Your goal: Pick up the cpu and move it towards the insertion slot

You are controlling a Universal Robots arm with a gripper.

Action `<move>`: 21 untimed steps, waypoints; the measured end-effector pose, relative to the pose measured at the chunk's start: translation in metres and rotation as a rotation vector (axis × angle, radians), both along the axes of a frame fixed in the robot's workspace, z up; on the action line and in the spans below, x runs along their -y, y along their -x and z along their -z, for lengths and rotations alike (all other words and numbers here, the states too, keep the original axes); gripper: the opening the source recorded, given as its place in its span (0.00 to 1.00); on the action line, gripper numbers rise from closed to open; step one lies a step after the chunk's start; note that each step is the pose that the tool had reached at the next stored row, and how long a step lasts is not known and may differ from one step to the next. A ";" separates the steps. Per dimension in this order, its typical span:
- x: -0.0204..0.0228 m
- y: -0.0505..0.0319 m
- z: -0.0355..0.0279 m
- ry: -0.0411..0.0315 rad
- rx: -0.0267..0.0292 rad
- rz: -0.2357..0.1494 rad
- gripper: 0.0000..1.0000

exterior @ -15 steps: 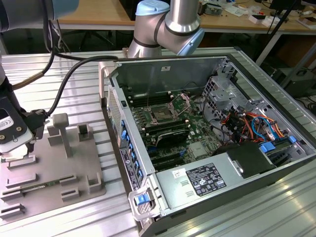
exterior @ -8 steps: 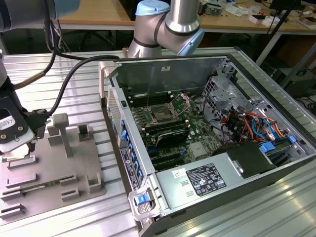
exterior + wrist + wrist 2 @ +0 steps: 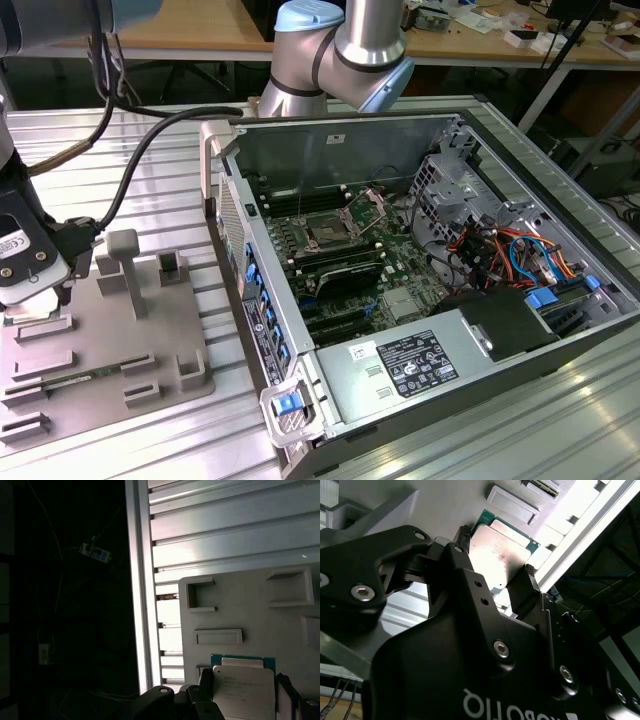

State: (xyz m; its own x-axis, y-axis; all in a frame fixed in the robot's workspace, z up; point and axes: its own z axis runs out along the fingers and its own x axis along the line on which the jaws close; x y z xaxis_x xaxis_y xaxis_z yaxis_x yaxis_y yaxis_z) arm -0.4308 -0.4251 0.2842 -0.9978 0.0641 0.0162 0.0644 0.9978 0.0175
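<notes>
- Second wrist view: the cpu (image 3: 506, 542), a flat square with a pale silvery top and green rim, is clamped by two opposite edges between the black fingers (image 3: 532, 582) of the gripper (image 3: 497, 555).
- It hangs over the grey tray (image 3: 150, 350), a moulded plastic plate with blocks and pockets, at the exterior view's left.
- The insertion slot (image 3: 328, 232) lies well apart from it, inside the open computer case (image 3: 330, 140) on the ribbed aluminium table (image 3: 170, 200).

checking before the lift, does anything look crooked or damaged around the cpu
Nothing stands out. The cpu sits square between the fingers of the gripper at the grey tray, with no visible damage. The insertion slot inside the computer case has its metal frame lifted open.
</notes>
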 end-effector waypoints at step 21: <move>0.0000 -0.0022 -0.0080 0.0001 -0.0002 0.005 0.55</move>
